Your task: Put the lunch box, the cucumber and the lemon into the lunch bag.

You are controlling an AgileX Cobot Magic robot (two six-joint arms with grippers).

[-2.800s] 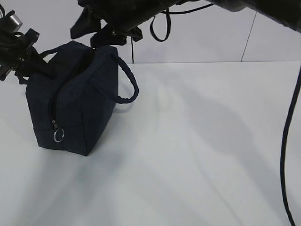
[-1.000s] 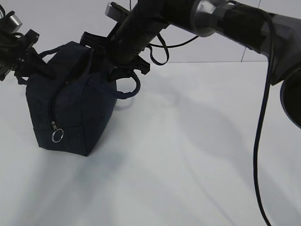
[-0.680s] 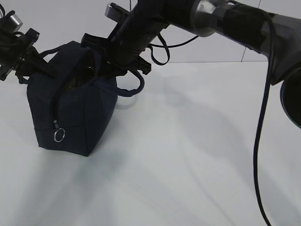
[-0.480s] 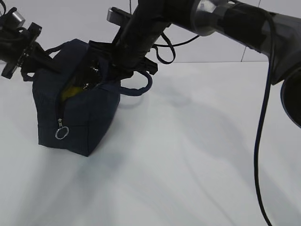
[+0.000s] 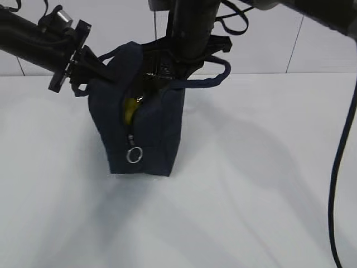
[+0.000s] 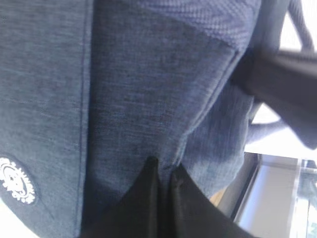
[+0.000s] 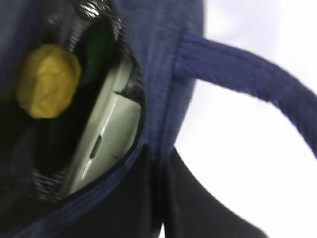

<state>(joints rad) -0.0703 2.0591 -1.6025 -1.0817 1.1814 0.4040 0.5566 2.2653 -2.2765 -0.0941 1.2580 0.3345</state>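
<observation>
Left claw [image 5: 95, 70], at ten o'clock of the boxy dark navy fabric lunch bag [image 5: 153, 134], pinches its left wall fabric. The bag stands on the white surface [image 5: 251, 184], open room from three to six o'clock. Inside its gaping zipper edge: yellow oval lemon [image 7: 48, 81], dark green cucumber [image 7: 96, 47], sage-lidded lunch box [image 7: 106, 136]. Right claw [image 7: 161, 163] pinches the right mouth edge.
</observation>
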